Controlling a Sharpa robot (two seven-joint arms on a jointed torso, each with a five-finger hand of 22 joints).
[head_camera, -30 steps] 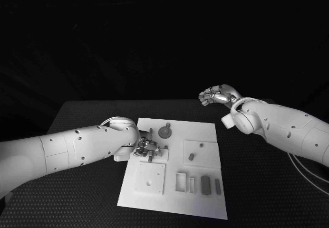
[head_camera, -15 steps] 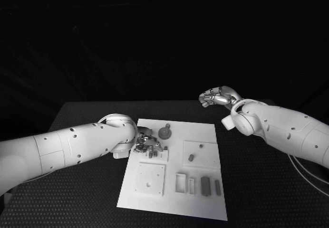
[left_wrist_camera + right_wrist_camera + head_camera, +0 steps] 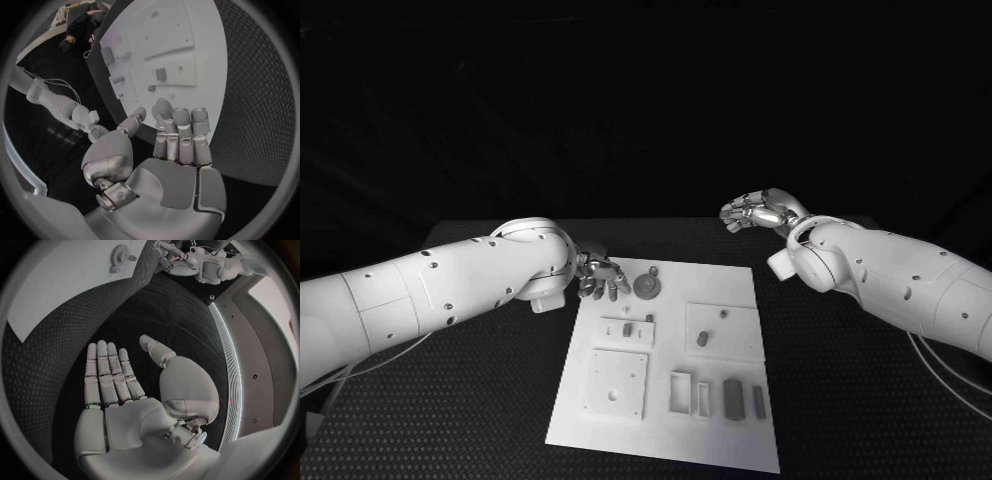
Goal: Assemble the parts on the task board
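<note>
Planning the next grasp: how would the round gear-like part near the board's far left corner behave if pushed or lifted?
The gear-like part looks like a flat disc lying on the task board, so a push would probably slide it rather than roll it. Its small size suggests it is light. Lying low, its rim may be awkward for the open left hand to pinch.

Black table (image 3: 473, 400), dark backdrop behind.

The task board (image 3: 733, 425), a white rectangular plate, lies flat at the middle of the tabletop. A round gear-like part (image 3: 651, 288) lies near its far edge. Grey blocks lie beside empty white trays near its near edge.
</note>
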